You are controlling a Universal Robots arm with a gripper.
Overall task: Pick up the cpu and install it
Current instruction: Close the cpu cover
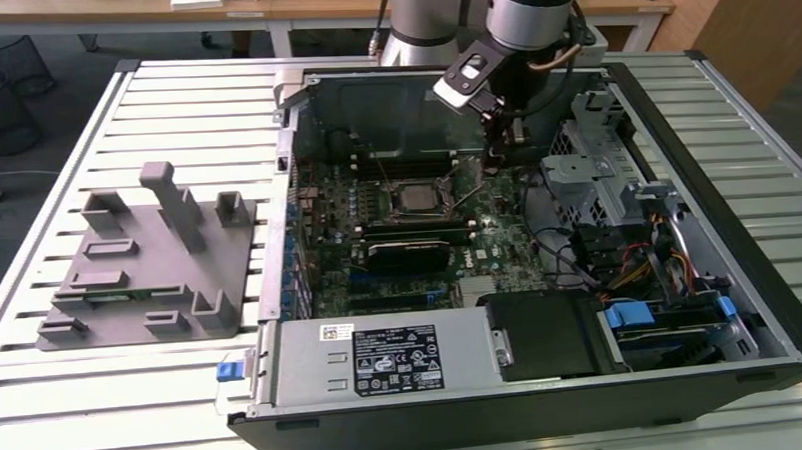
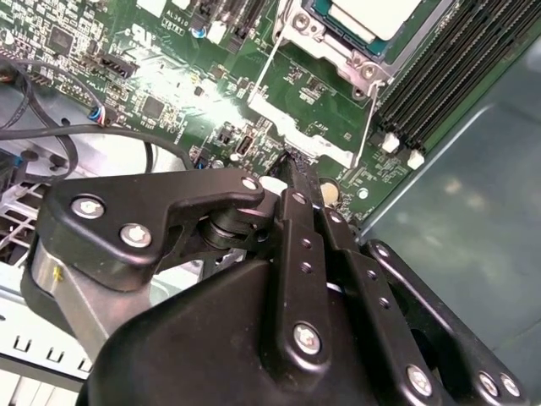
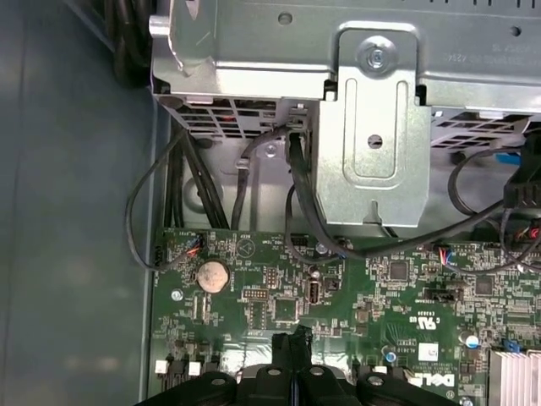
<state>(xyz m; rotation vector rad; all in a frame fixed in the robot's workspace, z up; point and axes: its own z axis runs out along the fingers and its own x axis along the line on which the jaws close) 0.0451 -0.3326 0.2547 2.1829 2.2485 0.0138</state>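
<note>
The cpu (image 1: 411,197), a small square chip with a pale silver top, lies in the socket in the middle of the green motherboard (image 1: 496,244) inside the open computer case. In the second wrist view the cpu (image 2: 372,15) sits inside its metal socket frame, with the wire lever (image 2: 264,69) raised beside it. My gripper (image 1: 510,146) hangs over the board to the exterior view's right of the socket, apart from the chip. Its black fingertips (image 2: 292,169) are pressed together with nothing visible between them, as they also are in the first wrist view (image 3: 292,340).
A grey plastic fixture (image 1: 149,264) with upright posts stands on the slatted table at the exterior view's left. Inside the case are a black rectangular block (image 1: 409,253), a metal drive cage (image 3: 372,127) with cables (image 3: 182,182), memory slots (image 2: 448,68) and a power supply (image 1: 379,356).
</note>
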